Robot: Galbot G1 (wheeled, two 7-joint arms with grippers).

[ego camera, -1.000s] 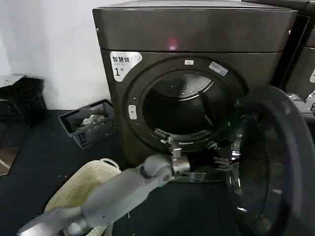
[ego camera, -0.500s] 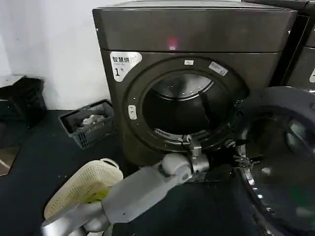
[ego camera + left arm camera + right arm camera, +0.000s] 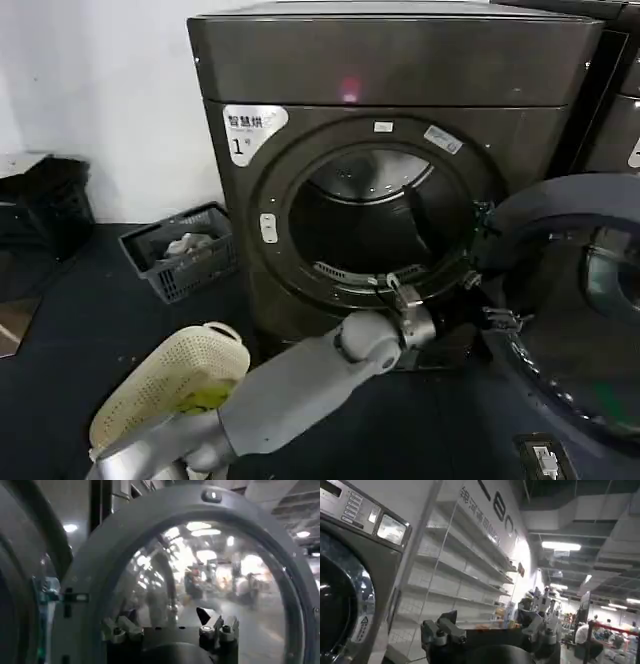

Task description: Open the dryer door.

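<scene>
Head view: dryer door swung wide, left gripper fingers spread, empty, just beside inner rim. Push outward gently at rim, avoid hinge.

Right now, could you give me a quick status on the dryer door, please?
Left gripper open, at dryer door inner edge. Door swung wide open to the right, drum exposed. Right gripper open, away from the door. Nothing blocking.
</scene>
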